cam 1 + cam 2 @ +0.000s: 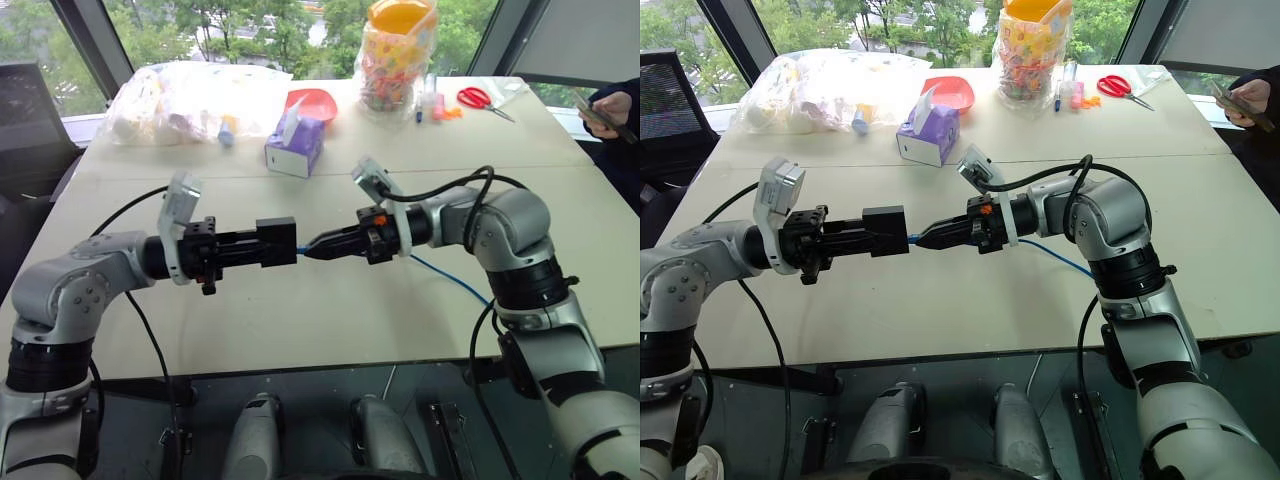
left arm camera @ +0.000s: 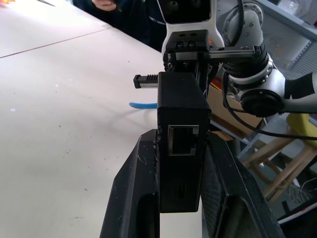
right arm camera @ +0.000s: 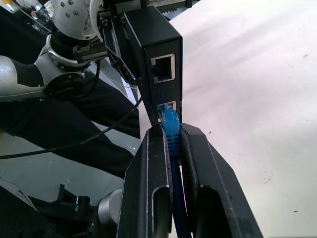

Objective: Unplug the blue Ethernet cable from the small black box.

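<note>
The small black box [image 1: 277, 241] is held level above the table with my left gripper [image 1: 265, 243] shut on its sides. In the left wrist view the box [image 2: 181, 114] shows an empty port facing the camera. My right gripper [image 1: 312, 246] faces it from the right, shut on the plug of the blue Ethernet cable [image 3: 171, 134]. The plug's tip sits at the mouth of the box's lower port [image 3: 167, 107], and the port above it is empty. The cable [image 1: 450, 281] trails back along the table under my right arm.
A purple tissue box [image 1: 295, 145] stands behind the grippers, with a red bowl [image 1: 312, 101], a clear bag of items [image 1: 190, 98] and a jar of coloured pieces [image 1: 398, 55] further back. Scissors [image 1: 483, 98] lie far right. A person's hand [image 1: 608, 108] holds a phone at the right edge.
</note>
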